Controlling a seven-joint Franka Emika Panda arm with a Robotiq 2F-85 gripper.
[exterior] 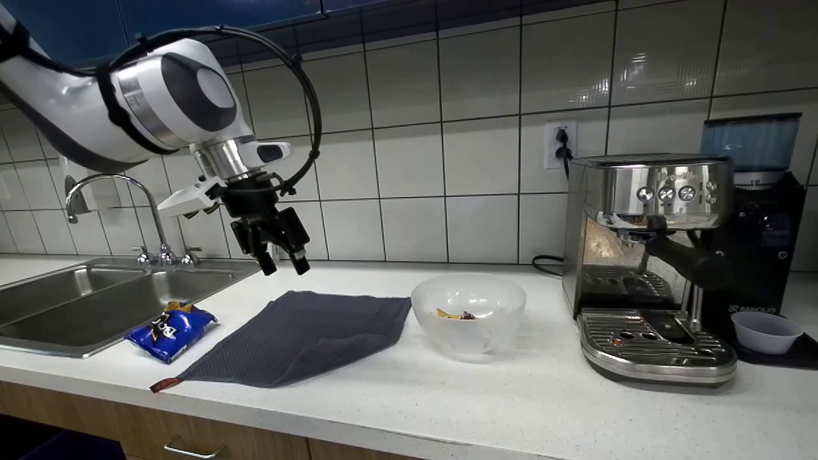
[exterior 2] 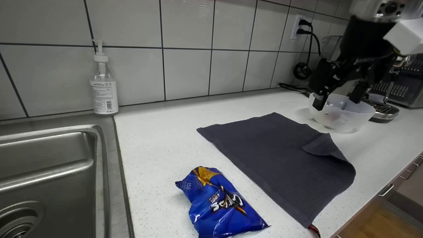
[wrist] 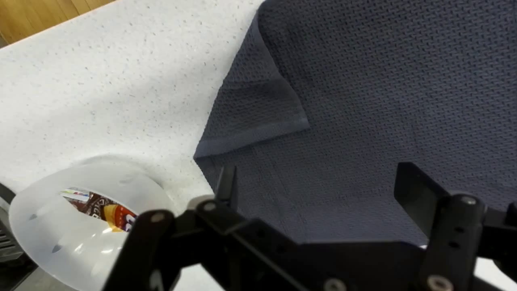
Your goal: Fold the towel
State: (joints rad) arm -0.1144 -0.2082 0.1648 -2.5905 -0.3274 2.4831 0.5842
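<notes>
The dark grey-blue towel (exterior: 313,335) lies spread on the white counter, seen in both exterior views (exterior 2: 271,152). One corner is folded over onto the towel's top, on the side near the bowl and the counter's front edge; this flap shows clearly in the wrist view (wrist: 258,113). A small red tag (exterior: 165,384) sticks out at the opposite front corner. My gripper (exterior: 284,268) is open and empty, held above the counter. In the wrist view its fingers (wrist: 317,176) stand wide apart over the towel's bowl-side back part, with nothing between them.
A translucent bowl (exterior: 470,319) with wrappers inside stands beside the towel. A blue chip bag (exterior 2: 221,205) lies between towel and sink (exterior 2: 112,185). A pump bottle (exterior 2: 104,89) stands by the wall. An espresso machine (exterior: 652,268) stands beyond the bowl.
</notes>
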